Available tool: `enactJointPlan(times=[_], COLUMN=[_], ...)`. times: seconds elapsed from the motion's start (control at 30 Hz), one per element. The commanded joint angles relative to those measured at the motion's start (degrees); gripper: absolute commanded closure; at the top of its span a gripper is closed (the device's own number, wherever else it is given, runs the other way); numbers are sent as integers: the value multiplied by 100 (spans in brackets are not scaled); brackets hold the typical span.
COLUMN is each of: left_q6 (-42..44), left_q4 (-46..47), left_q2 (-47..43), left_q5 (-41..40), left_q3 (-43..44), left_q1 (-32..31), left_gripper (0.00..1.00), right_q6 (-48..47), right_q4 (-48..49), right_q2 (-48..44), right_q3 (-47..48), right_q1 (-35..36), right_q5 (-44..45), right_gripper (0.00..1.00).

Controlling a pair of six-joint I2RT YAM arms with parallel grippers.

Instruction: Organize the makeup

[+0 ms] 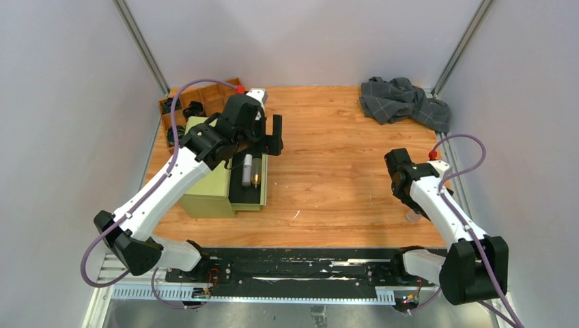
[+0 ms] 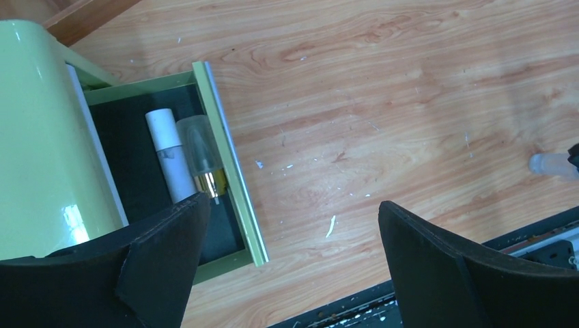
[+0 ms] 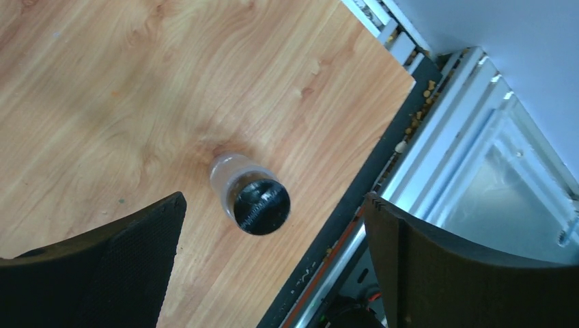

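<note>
A black-capped bottle (image 3: 250,198) with a clear body stands upright on the wooden table near its front right edge (image 1: 412,216). My right gripper (image 3: 274,208) hangs over it, open, with both fingers apart from the bottle. A green drawer box (image 1: 208,174) sits at the left with its drawer (image 2: 225,160) pulled out. Inside the drawer lie a white tube (image 2: 168,156) and a clear bottle with a gold collar (image 2: 202,156). My left gripper (image 2: 293,253) hovers open and holds nothing, above the drawer's front corner (image 1: 270,145).
A wooden divided tray (image 1: 199,98) with dark items stands behind the green box at the back left. A grey checked cloth (image 1: 403,100) lies crumpled at the back right. The black rail (image 1: 293,263) runs along the table's near edge.
</note>
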Motion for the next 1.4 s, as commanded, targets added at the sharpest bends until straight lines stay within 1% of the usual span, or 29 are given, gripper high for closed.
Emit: enactJointPlan(times=[0.0,0.1,0.2,0.33,0.6,0.77,0.9,0.93,1.17,1.23,1.27,1.3,1.37], left_q6=[-65,-74,-65,-55,-100,-87,-100,-100,-141,-172,-188,-204,-213], left_q4=[21,21,14,-26,-34,-32,-23,-23,-15,-8,4,15,34], left_q2=[97,139,133,102,97,90,62,54,-28,-79,-110,-132,-160], left_q5=[-78,-68,-89,-156,-207,-217,-234,-229,-253,-281,-267,-237,-206], left_q3=[267,288,280,271,218,210,162,151,94,38,8,-14,-23], left_q1=[-84,-117,-129,-129,-129,-129,-129,-131,-140,-138,-138,-138,-135], left_gripper=[2,2,2,2,2,2,2,2,2,2,2,2,2], right_q6=[-992,-1335,-1536,-1675,-1472,-1418,-1391,-1387,-1409,-1527,-1611,-1678,-1817], right_q4=[1161,1713,2138,2460,2394,2234,2099,2081,1960,1993,2021,2035,2056], right_q2=[-90,-18,77,96,-37,-134,-210,-226,-503,-632,-697,-749,-810], right_q3=[-296,-529,-689,-819,-1015,-976,-936,-933,-953,-942,-933,-899,-796], right_q1=[-459,-779,-958,-1054,-1131,-1140,-1140,-1140,-1140,-1141,-1145,-1141,-1140], right_q5=[-690,-1138,-1301,-1433,-1782,-1658,-1526,-1509,-1585,-1685,-1794,-1870,-2236], right_gripper=[1,1,0,1,12,17,24,27,61,82,97,99,99])
